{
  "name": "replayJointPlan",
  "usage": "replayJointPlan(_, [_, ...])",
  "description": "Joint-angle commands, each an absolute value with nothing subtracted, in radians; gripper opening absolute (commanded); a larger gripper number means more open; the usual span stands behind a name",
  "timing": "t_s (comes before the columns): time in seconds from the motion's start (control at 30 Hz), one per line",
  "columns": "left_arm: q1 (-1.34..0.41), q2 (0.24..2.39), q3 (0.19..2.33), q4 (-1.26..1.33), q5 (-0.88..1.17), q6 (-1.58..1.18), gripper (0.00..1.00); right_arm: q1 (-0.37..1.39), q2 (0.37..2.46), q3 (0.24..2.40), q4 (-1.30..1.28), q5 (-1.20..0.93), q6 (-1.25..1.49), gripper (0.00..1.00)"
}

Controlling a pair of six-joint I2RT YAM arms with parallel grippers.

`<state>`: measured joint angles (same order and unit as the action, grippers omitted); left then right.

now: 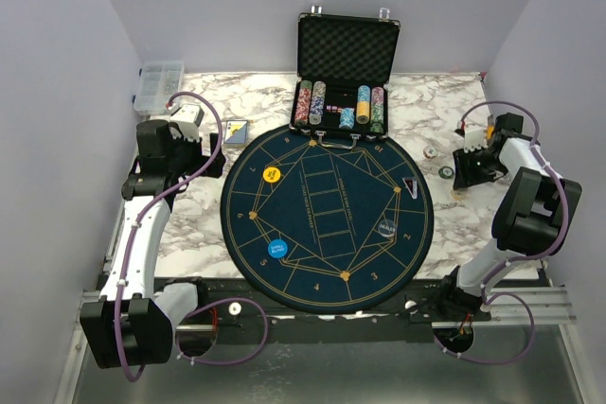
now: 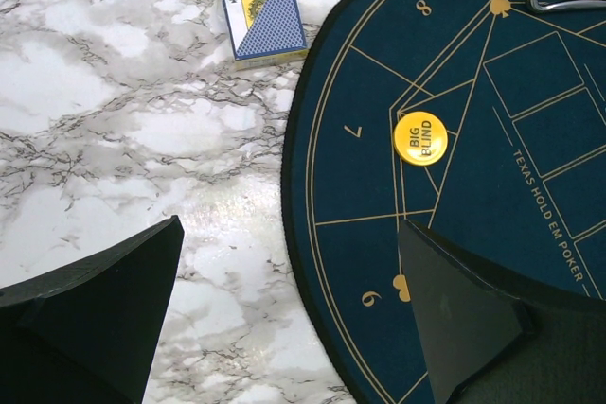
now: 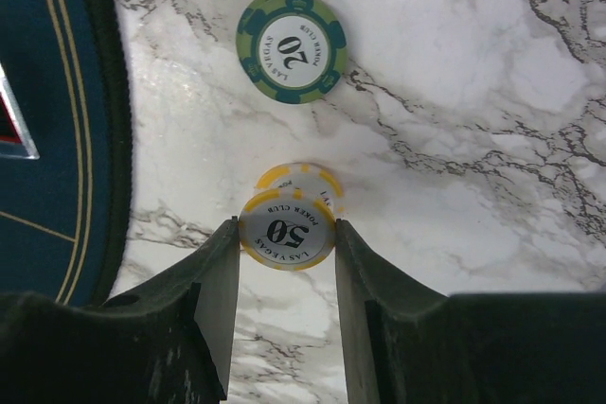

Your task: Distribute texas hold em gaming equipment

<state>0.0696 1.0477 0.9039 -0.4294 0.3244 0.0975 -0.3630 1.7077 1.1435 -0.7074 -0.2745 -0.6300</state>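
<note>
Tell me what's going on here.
The right gripper grips a yellow 50 chip by its edges, low over the marble table beside the mat; a green 20 chip lies just beyond. The left gripper hangs open and empty over the mat's edge. The big blind disc already sits on the mat.

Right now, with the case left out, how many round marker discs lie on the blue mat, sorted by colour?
yellow disc: 1
blue disc: 1
clear disc: 1
Total: 3
</note>
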Motion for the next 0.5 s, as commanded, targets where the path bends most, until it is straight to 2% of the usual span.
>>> replayJointPlan(0.0, [0.067,1.046,0.9,-0.436,0.355,0.105,0.98,-0.363,1.666,1.202,-0.783,-0.348,-0.638,0.39])
replayJointPlan(0.23, [0.067,1.052,0.9,-0.437,0.369,0.103,0.98,-0.32,1.65,1.267,-0.846,-0.388,-0.624,0.39])
replayJointPlan(0.47, [0.067,1.052,0.9,-0.437,0.374,0.101,0.98,-0.147,1.625,1.359,-0.874,-0.398,-0.549,0.39])
